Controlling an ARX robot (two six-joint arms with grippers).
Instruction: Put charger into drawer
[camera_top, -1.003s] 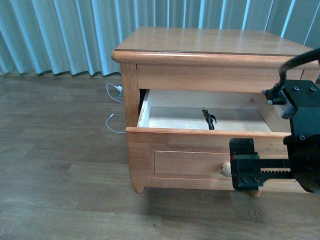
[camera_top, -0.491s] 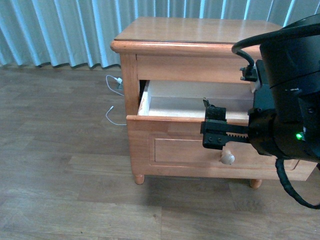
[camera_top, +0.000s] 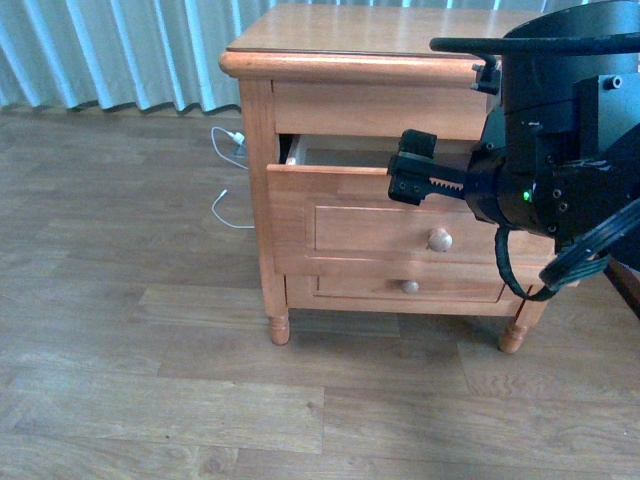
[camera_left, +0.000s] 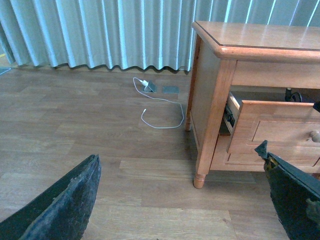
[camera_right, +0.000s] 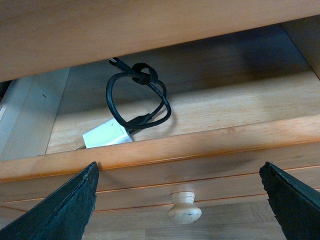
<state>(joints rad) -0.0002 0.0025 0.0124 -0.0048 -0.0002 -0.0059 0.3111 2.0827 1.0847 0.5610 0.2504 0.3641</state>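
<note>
We see the charger (camera_right: 117, 127) lying inside the drawer (camera_right: 165, 150), white block near the front wall, black cable looped behind it. The drawer stands partly open in the nightstand (camera_top: 300, 60). Our right gripper (camera_right: 180, 200) is spread wide before the knob (camera_right: 184, 207), holding nothing. Our left gripper (camera_left: 185, 200) is also wide and empty above the floor (camera_left: 100, 130).

Honey-coloured wooden nightstand (camera_top: 300, 60), wood-plank floor (camera_top: 150, 380), pale blue pleated curtains (camera_top: 120, 50), thin white cable (camera_left: 160, 107) on floor
</note>
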